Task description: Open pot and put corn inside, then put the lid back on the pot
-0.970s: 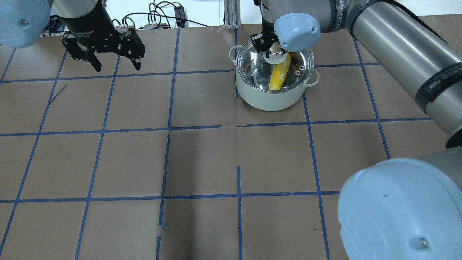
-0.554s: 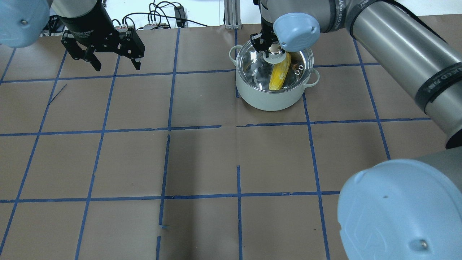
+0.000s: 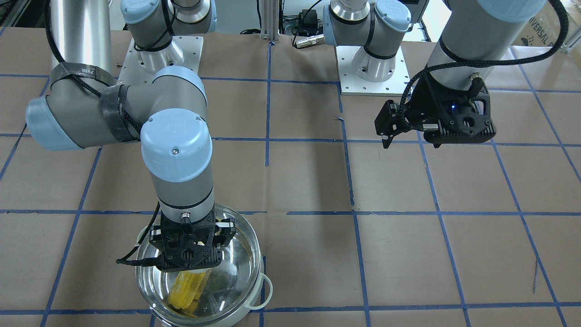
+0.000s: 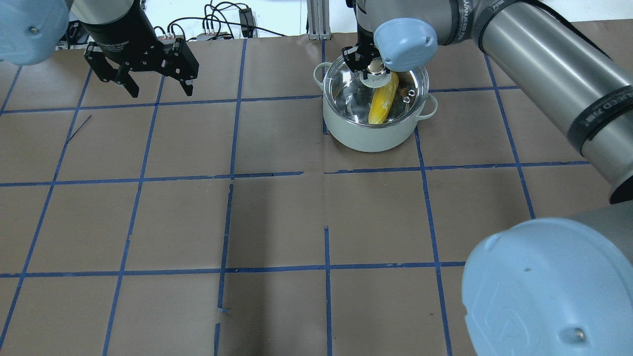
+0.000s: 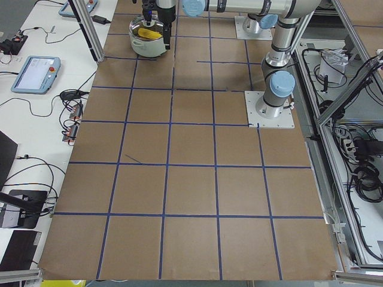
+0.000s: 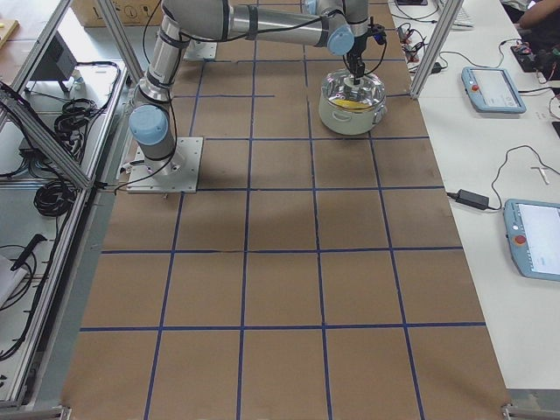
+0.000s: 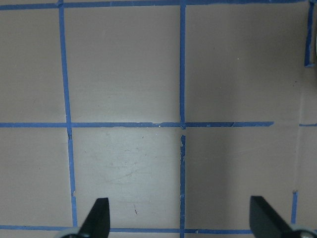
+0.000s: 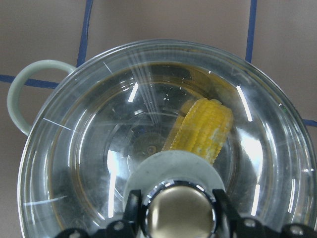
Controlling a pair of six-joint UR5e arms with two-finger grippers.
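Observation:
The pot [image 4: 368, 136] stands at the far side of the table, a little right of the middle, with the corn [image 4: 382, 101] lying inside it. The glass lid [image 4: 346, 91] covers the pot's mouth. I cannot tell whether it rests fully on the rim. My right gripper [image 4: 375, 66] is above the pot's middle, shut on the lid's knob. In the right wrist view its fingers [image 8: 132, 210] press both sides of the knob [image 8: 178, 213], and the corn [image 8: 203, 129] shows through the lid [image 8: 89, 148]. My left gripper [image 4: 161, 93] is open and empty, hovering at the far left.
The table is brown paper with a blue tape grid [image 4: 326, 269]. Cables and a power brick [image 4: 245, 17] lie beyond the far edge. The arm bases [image 3: 372, 68] stand on plates at the robot's side. The left wrist view shows only table under the open gripper [image 7: 179, 208].
The right gripper and the lid knob have barely moved. The left arm has not moved.

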